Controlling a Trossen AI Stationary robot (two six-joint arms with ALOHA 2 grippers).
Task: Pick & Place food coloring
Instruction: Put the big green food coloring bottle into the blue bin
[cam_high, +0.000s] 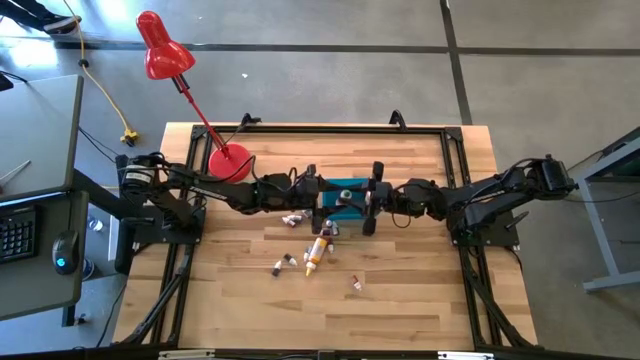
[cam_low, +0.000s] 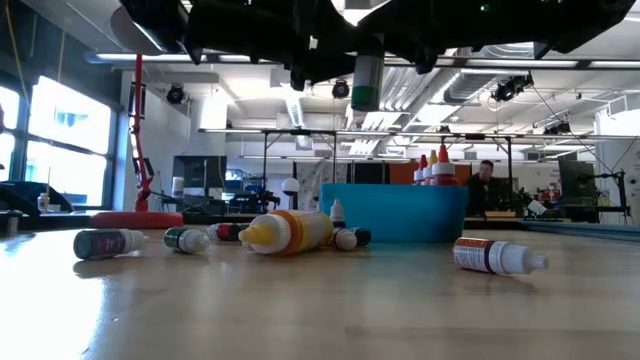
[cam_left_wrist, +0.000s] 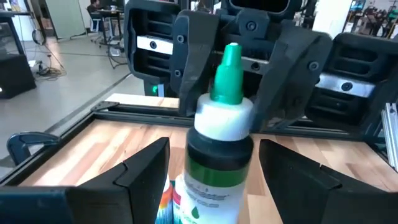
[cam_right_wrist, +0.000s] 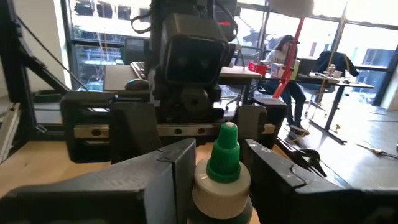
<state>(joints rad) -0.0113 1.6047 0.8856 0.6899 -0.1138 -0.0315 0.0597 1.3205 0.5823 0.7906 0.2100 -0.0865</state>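
Two claws at green-tipped bottle

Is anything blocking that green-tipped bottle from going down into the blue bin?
Nothing visible: the right gripper holds the green-tipped bottle upright above the blue bin, with only air between them.

We see two dark arms of jointed black segments, with black cables looping along them. The left gripper has broad, matte black wedge-shaped fingers. The right gripper has the same angular black fingers; its housing carries silver rails with small screws.
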